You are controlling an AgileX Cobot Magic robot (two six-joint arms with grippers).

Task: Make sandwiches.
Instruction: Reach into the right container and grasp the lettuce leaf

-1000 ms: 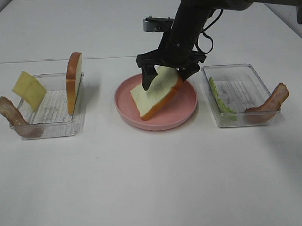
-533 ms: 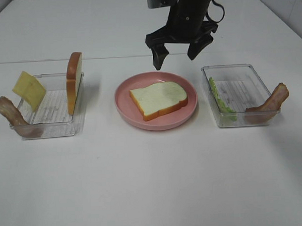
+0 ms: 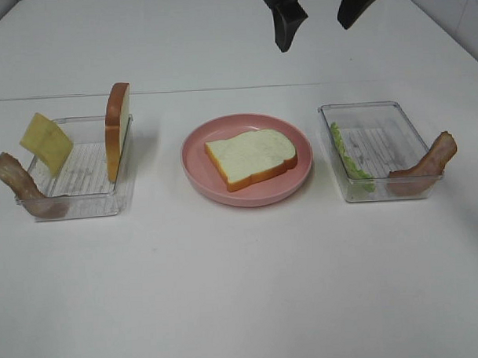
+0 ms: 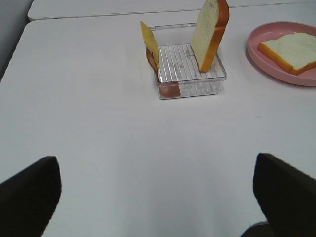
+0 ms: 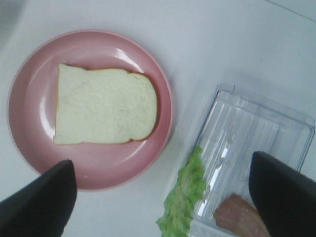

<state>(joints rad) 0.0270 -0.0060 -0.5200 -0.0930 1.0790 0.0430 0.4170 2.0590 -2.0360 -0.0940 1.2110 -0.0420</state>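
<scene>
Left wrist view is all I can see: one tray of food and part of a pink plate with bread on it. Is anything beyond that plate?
Observer: Yes, a second clear tray stands on the far side of the plate.
Operator: What's in it?
Observer: A green lettuce leaf leans along its wall nearest the plate.
Operator: And the other arm?
Observer: The right gripper hangs open and empty, high behind the plate.
</scene>
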